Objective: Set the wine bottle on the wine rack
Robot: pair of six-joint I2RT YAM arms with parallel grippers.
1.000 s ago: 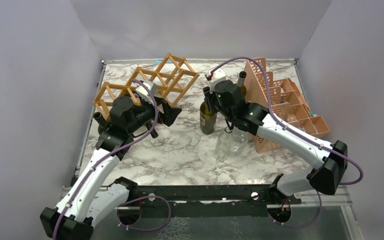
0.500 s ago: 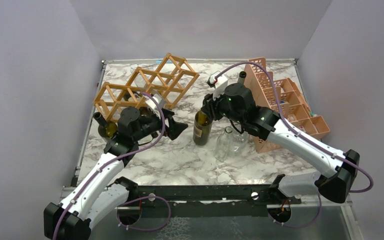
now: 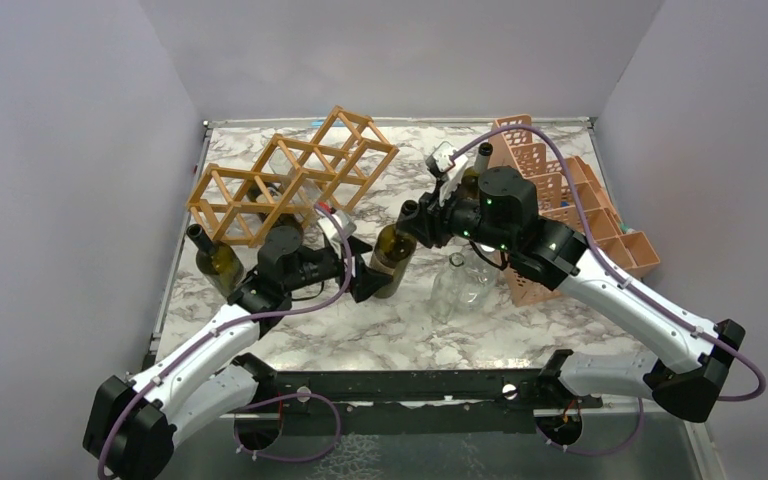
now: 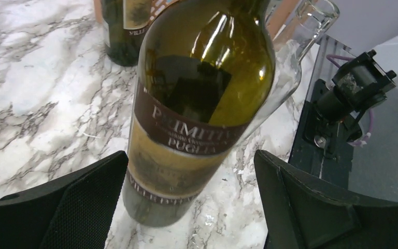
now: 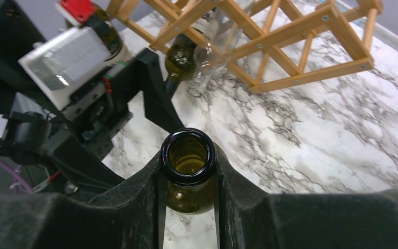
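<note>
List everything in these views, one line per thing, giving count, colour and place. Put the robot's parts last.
rack: one, light-brown wood, far left of the table.
crate: one, pink, far right.
held bottle: one, dark green with a brown label, tilted at mid-table.
standing dark bottles: two, one at the rack's near-left corner, one by the crate.
clear bottles: two, upright, right of the held bottle.
racked bottles: two, one dark green, one clear, lying in the rack.
table: one, white-grey marble.
left claw: black, open either side of the held bottle's body.
right claw: black, shut on its neck.
</note>
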